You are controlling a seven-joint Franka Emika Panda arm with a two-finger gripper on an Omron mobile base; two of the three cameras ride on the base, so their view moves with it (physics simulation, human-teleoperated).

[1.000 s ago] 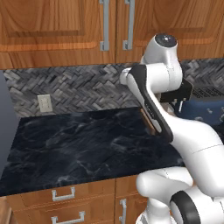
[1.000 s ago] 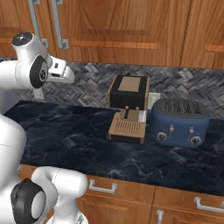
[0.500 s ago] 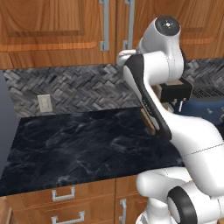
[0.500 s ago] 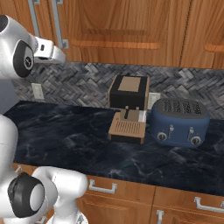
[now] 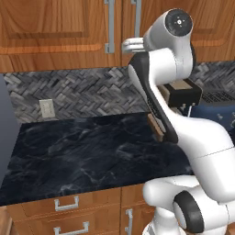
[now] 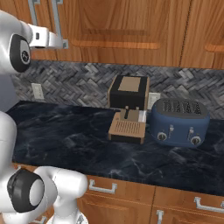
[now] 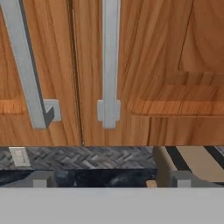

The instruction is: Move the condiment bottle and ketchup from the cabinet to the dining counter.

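The wooden cabinet [image 5: 55, 32] hangs above the counter with both panelled doors closed. The condiment bottle and the ketchup are hidden, and the dining counter is out of view. My gripper [image 5: 130, 45] is raised in front of the lower part of the doors, close to the two silver bar handles [image 5: 110, 27]. In the hand view the right door's handle [image 7: 109, 65] stands straight ahead, the left door's handle [image 7: 24, 65] beside it. The gripper [image 7: 110, 180] is open, its fingertips [image 7: 39, 178] wide apart and holding nothing. In the right base view the gripper [image 6: 50, 40] points at the cabinet [image 6: 127, 22].
A black marble counter [image 5: 82, 151] backed by grey herringbone tile lies below. On it stand a black coffee machine [image 6: 128, 94] and a blue toaster [image 6: 179, 122] to the right. A wall outlet [image 5: 46, 109] sits at the left, with drawers under the counter.
The arm has lifted the hand from in front of the tiled backsplash up to the bottom of the cabinet doors. The jaws have stayed open.
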